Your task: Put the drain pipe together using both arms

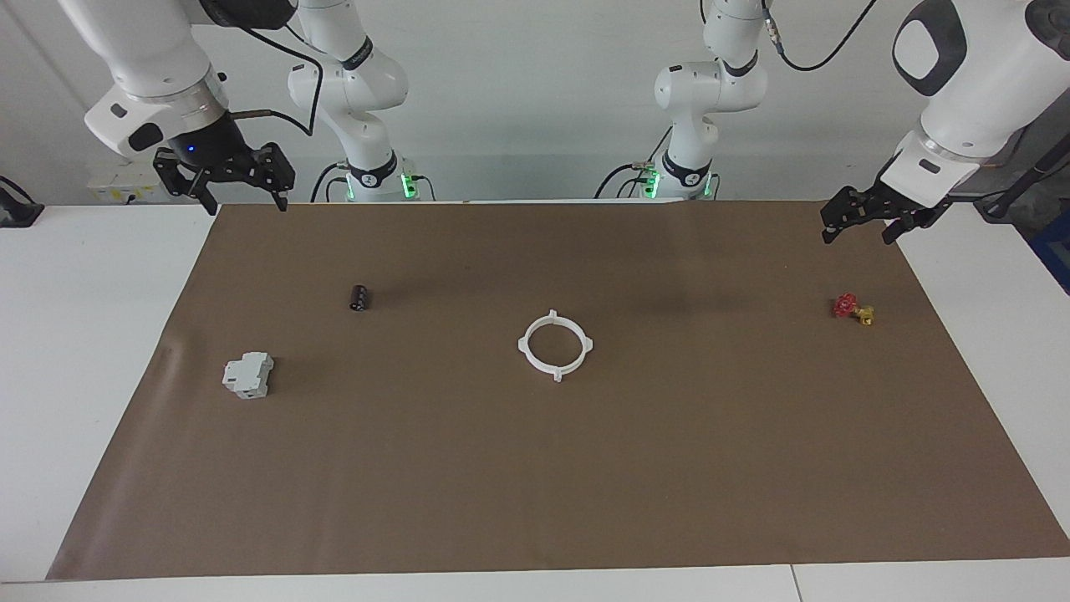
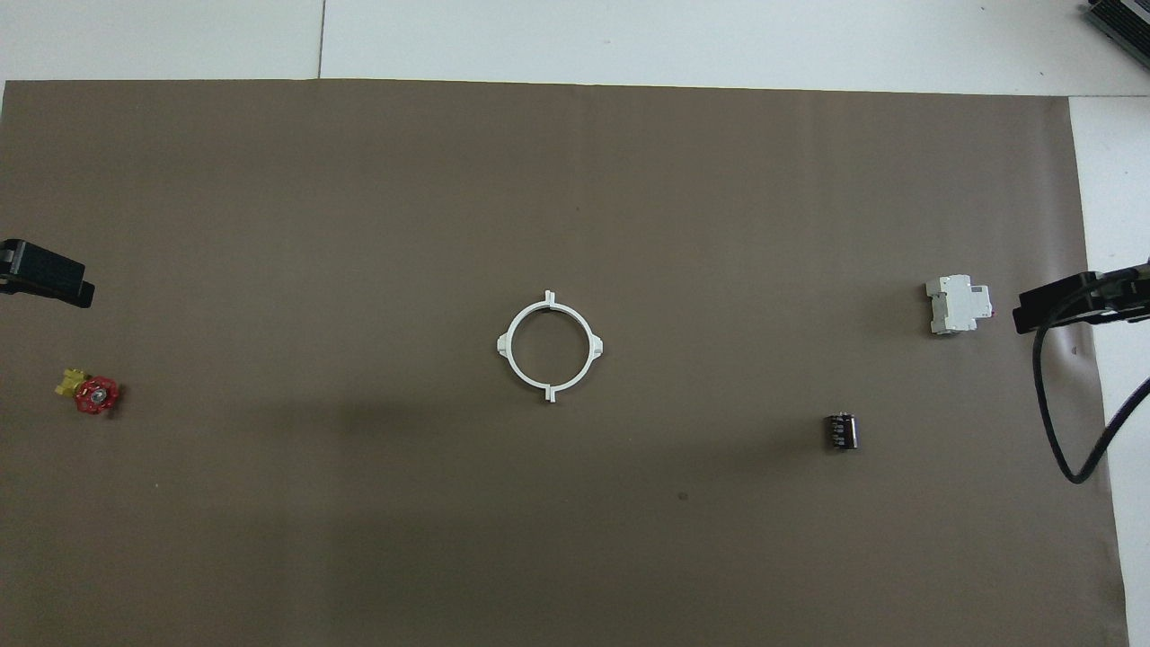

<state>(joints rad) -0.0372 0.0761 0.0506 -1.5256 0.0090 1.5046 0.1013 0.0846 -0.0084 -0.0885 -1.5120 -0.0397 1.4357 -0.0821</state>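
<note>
The drain pipe [image 1: 526, 348] [image 2: 508, 352] lies flat in the middle of the brown mat as one closed white ring with four small tabs around its rim. Nothing touches it. My left gripper [image 1: 857, 237] [image 2: 45, 277] hangs open in the air over the mat's edge at the left arm's end, holding nothing. My right gripper [image 1: 244, 201] [image 2: 1074, 305] hangs open and empty over the mat's edge at the right arm's end. Both grippers are well away from the ring.
A red-and-brass valve [image 1: 851, 308] [image 2: 92, 393] sits toward the left arm's end. Toward the right arm's end are a grey-white boxy block [image 1: 248, 374] [image 2: 959, 304] and a small black cylinder [image 1: 359, 298] [image 2: 841, 430]. A brown mat [image 1: 535, 485] covers the white table.
</note>
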